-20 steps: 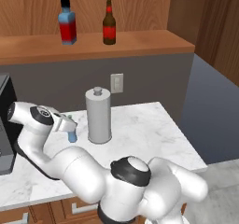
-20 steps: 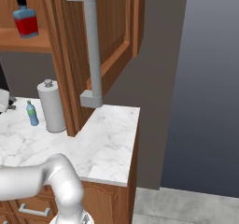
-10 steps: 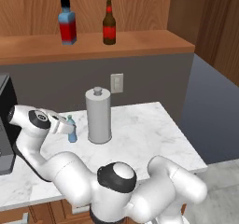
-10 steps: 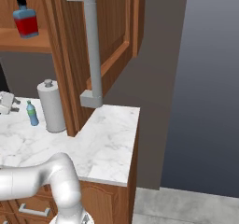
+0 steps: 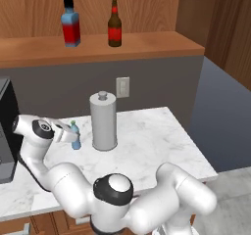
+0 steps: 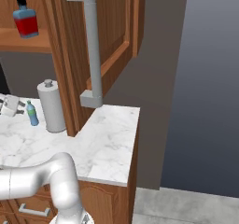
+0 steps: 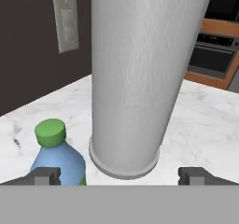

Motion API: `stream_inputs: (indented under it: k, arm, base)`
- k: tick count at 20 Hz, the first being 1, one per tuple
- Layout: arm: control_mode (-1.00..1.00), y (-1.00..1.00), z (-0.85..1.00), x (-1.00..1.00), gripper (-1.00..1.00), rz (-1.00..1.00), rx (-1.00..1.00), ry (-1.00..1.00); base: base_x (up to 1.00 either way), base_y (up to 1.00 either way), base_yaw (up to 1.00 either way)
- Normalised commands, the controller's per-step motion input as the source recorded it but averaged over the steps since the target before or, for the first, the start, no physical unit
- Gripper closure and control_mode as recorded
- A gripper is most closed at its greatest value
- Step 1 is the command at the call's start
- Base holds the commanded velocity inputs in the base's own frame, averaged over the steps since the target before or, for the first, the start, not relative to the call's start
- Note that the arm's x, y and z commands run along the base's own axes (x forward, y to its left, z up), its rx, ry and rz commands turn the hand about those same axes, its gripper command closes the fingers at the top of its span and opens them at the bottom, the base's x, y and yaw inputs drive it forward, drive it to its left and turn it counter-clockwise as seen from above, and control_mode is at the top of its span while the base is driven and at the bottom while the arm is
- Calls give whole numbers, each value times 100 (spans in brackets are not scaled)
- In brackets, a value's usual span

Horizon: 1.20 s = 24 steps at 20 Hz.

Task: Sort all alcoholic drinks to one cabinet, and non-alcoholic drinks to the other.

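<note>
Green cap, pale blue body: the small water bottle [image 7: 58, 155] stands upright on the marble counter [image 5: 147, 141], just beside the white paper-towel roll [image 5: 103, 121] on its left in the left base view, and the gripper [image 5: 63, 131] sits right next to it at bottle height. Through the hand camera the 2 dark fingertips [image 7: 44, 175] are spread wide, jaws open and gripping nothing, with the bottle low at the left and the roll looming straight ahead. Up on the cabinet shelf [image 5: 98, 50] the blue squarish bottle [image 5: 70, 22] and the dark-brown long-necked bottle [image 5: 114, 24] stand well apart from each other, so the alcohol looks sorted. My read: this little bottle is light, rigid enough, smooth-sided and probably slippery, and slim enough to tip at a nudge. Best hold looks like the body just below the shoulder, not the cap, with the hand shifted left so the jaws straddle it and stay clear of the towel roll.
</note>
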Motion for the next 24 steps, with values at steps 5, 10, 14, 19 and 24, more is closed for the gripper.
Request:
stream_inputs:
  k: [5,10,14,19,24]
  arm:
    - [-100,10,-27,31,-100,0,-1,0]
    - [-100,23,-27,22,-100,0,0,0]
    - [-100,27,-19,17,-100,0,0,0]
    - [-100,10,-4,11,-100,-8,0,0]
    - [-100,0,0,2,-100,-19,-3,0]
  base:
    - [0,0,0]
    - [0,0,0]
    - [0,0,0]
    - [0,0,0]
    - [0,0,0]
